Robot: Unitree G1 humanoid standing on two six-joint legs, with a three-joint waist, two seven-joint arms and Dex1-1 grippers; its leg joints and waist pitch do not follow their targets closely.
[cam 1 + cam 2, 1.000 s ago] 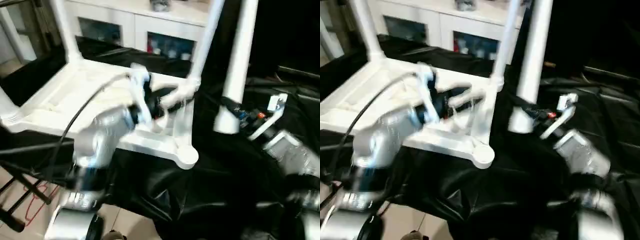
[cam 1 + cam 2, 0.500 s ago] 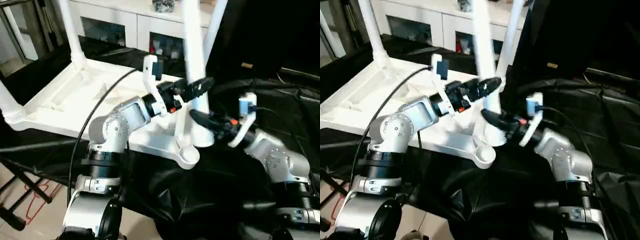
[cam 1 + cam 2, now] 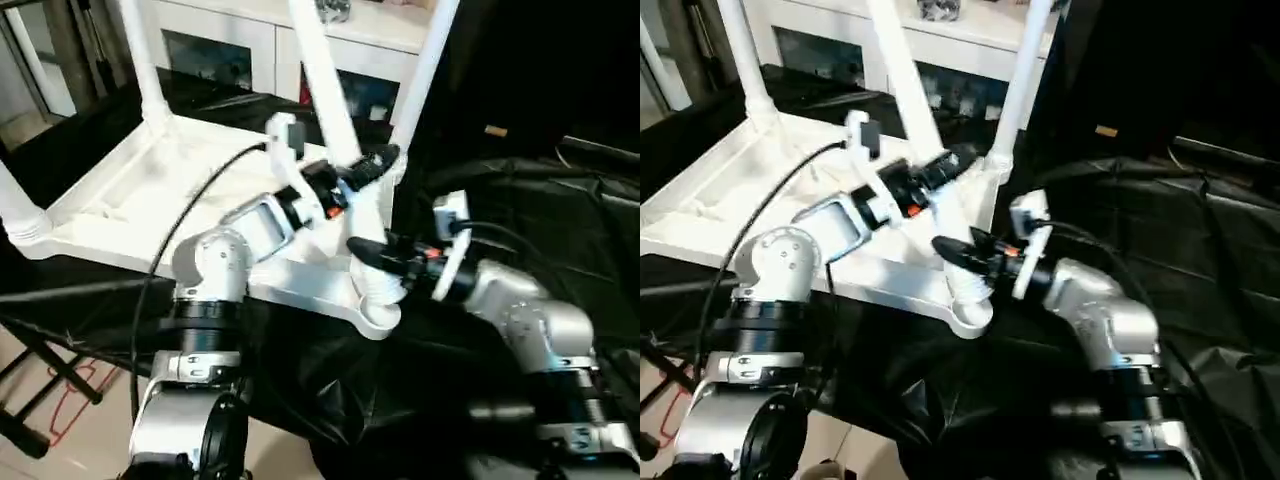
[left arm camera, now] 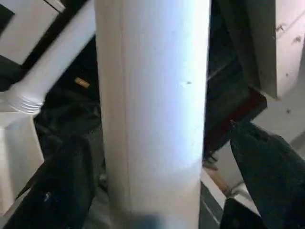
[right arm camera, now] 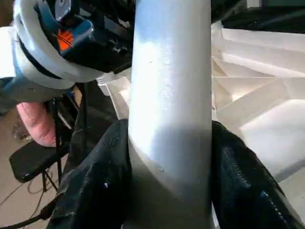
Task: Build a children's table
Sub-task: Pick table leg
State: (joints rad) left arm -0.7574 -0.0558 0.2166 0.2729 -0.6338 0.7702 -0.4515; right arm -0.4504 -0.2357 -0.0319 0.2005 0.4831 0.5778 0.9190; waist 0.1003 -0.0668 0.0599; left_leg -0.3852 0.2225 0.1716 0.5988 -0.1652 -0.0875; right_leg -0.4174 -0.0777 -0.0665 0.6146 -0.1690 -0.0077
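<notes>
Black-draped work table [image 3: 560, 230] carries upturned tabletop [image 3: 150, 200]; fourth leg [image 3: 335, 120] tilts over near corner socket [image 3: 378, 316], right gripper [image 3: 378, 252] clamped low, left gripper [image 3: 365, 168] straddling higher, grip unclear.

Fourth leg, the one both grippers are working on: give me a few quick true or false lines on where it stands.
1. The right gripper is shut on the fourth leg near its lower end. True.
2. That leg stands straight up. False: it leans, its top tilted toward the robot's left.
3. Its lower end is at the near corner socket of the tabletop. True.
4. The tabletop lies with its smooth side up. False: its ribbed underside faces up.
5. The left gripper has a finger on each side of the leg. True.
6. No other legs are fitted. False: other legs already stand in their corners.
</notes>
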